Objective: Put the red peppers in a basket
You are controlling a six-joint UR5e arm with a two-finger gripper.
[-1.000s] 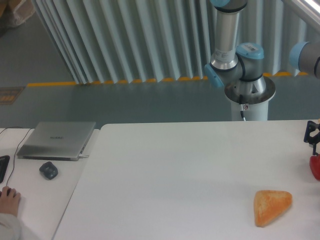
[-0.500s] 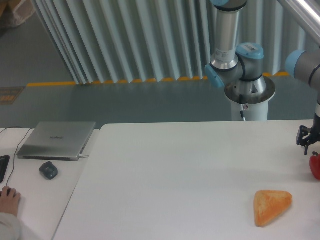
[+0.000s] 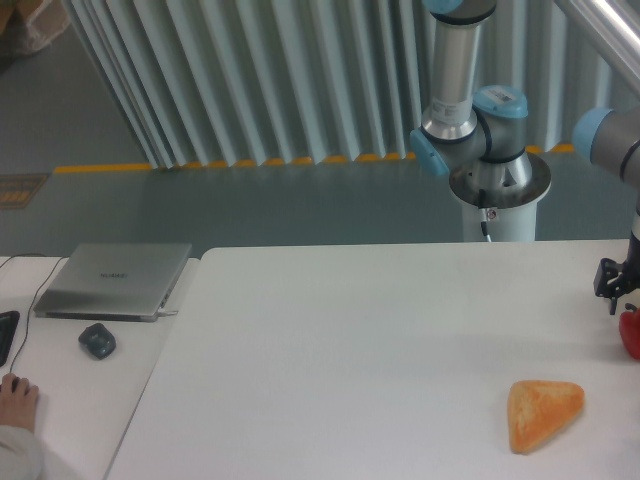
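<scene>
Hovering tool (image 3: 618, 288) at worktop (image 3: 380, 340) right edge; can't tell if fingers apart or together, mostly cropped. Red pepper (image 3: 631, 334) sitting just below tool, half out of frame. Basket not showing. Guessing I'm needing straight drop next.

Red pepper (image 3: 631, 334): glossy, bright red, on white table, cut off by right frame edge.

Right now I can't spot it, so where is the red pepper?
The red pepper sits at the table's far right edge, cut off by the frame, just below the gripper and up-right of the orange bread.
</scene>
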